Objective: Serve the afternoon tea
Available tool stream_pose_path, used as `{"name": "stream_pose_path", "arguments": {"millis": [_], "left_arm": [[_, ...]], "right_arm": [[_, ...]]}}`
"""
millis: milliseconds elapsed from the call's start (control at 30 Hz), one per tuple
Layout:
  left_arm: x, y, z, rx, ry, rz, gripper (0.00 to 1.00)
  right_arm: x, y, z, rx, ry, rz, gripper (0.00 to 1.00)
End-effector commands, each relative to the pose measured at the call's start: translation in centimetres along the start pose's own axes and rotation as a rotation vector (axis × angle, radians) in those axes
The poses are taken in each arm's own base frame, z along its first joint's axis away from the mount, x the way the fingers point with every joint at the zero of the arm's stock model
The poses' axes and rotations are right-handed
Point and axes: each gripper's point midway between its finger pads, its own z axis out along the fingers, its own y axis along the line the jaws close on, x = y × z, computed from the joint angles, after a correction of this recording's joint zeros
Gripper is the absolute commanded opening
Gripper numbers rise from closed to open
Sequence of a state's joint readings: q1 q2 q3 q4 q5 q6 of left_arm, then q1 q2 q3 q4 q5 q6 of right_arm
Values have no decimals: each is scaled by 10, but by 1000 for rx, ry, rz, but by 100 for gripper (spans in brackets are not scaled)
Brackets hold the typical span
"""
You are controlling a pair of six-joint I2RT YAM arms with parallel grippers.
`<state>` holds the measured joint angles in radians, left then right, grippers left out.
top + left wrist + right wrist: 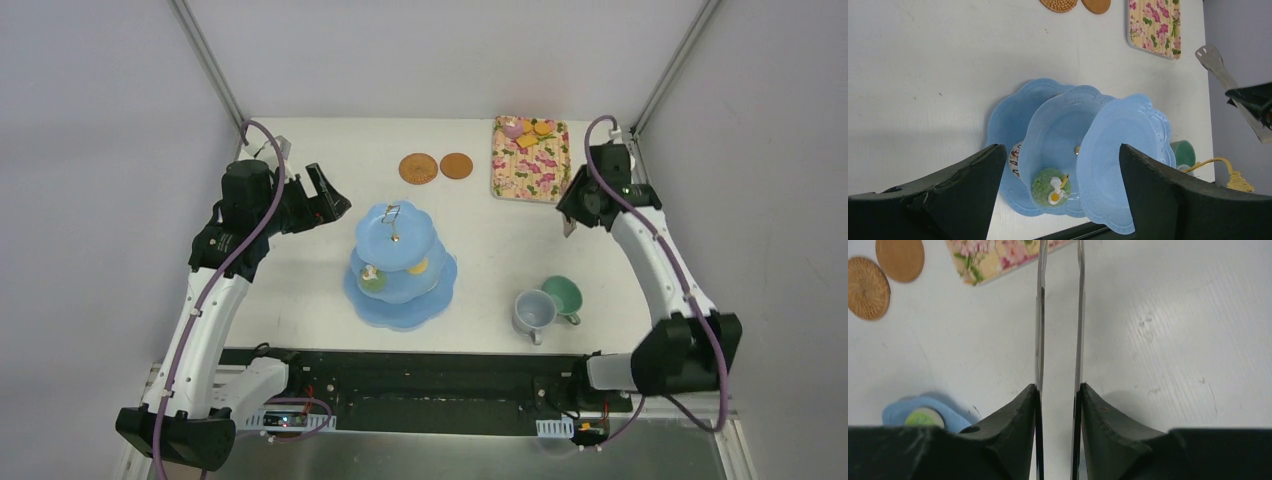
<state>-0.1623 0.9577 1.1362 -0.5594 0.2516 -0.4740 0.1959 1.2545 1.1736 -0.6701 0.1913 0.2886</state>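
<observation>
Top external, right hand (580,205): pinching tongs (1040,315), blades reaching toward the tray (530,175).
Donuts and biscuits (530,130): tray's far end, far-left of that hand; right arm nearer.
Left hand (333,200): spread, left of the stand (400,315).

Seen from the right wrist, the tongs (1040,315) run off the top edge. From the left wrist, most of the green cup (1184,151) shows past the stand.
</observation>
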Motion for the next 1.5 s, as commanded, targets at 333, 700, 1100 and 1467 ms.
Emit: {"name": "stream_pose_path", "arguments": {"millis": [333,700,1100,1467], "left_arm": [[-8,1,-11,-11,-45,53,87],[-4,3,-14,-19,-34,60,87],[-3,1,-10,-10,-26,65,88],[0,2,-9,-14,-13,70,88]], "right_arm": [[-138,98,109,-358,18,9,50],[-169,116,148,-355,7,-104,57],[-155,136,176,-246,-55,-400,59],[-147,125,191,-92,-77,-498,57]]}}
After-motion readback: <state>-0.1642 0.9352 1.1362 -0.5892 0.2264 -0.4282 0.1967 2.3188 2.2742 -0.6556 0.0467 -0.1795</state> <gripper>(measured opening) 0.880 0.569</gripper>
